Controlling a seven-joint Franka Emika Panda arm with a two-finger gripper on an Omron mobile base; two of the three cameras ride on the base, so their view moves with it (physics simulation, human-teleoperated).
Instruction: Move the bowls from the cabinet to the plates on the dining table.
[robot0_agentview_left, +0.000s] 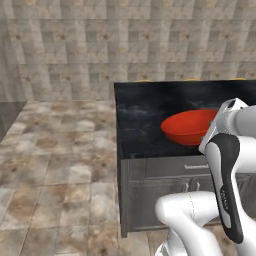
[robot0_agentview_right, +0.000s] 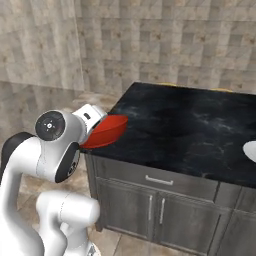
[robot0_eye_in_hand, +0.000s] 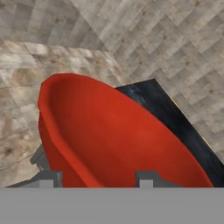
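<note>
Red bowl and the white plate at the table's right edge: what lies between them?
Nothing: in the right base view only bare black marble of the dining table lies between the red bowl and the white plate.

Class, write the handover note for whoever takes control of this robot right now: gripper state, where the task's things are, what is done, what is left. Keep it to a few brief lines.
Gripper: shut on the red bowl, gripping it at the rim; the bowl hangs tilted.
Red bowl: carried at the near left corner of the dining table, not yet set down.
Plate: the edge of one white plate shows at the right of the table, bare.
Done: red bowl is out of the cabinet and at the table.
Left: set the red bowl on a plate, then fetch the second bowl for the other plate.
</note>
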